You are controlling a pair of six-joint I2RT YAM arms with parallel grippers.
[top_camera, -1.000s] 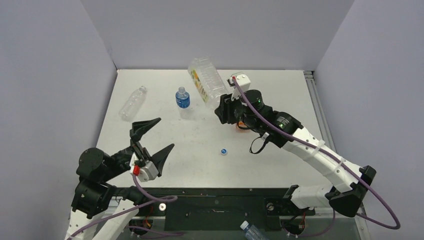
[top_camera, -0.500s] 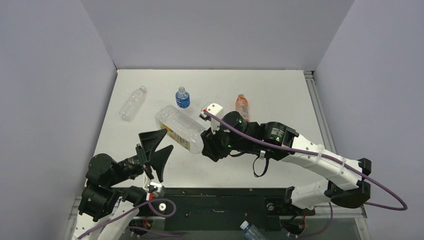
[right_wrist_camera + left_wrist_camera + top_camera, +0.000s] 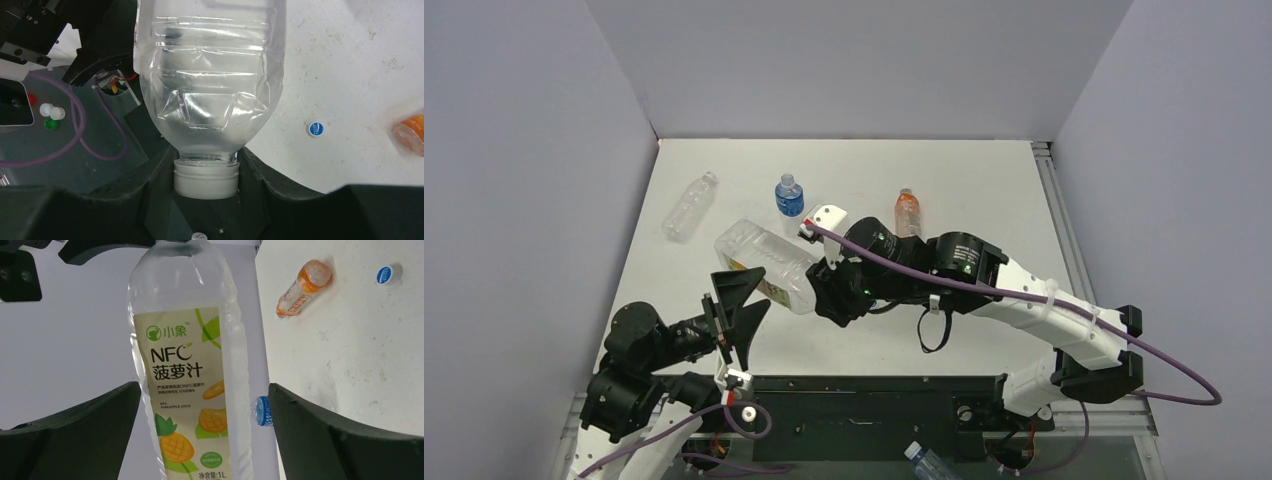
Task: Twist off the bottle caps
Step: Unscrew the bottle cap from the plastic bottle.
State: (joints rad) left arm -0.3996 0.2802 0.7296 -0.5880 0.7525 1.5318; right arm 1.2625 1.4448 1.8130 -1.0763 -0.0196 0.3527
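White cap [image 3: 205,181] gripped by right pincer [image 3: 205,175]; its large bottle [image 3: 185,365] shifted left, inside open left pincer [image 3: 204,389]. Tabletop [image 3: 984,180]: three small bottles [image 3: 689,207] [image 3: 789,197] [image 3: 907,212], one loose blue cap [image 3: 315,129].

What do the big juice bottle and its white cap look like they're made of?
The big juice bottle looks like thin clear plastic with a glossy finish: you can see through it, and its shoulder is dented and creased. Its label seems to be printed film, though paper is possible. The white cap looks like opaque plastic, fairly matte, with fine moulded ridges round its side.
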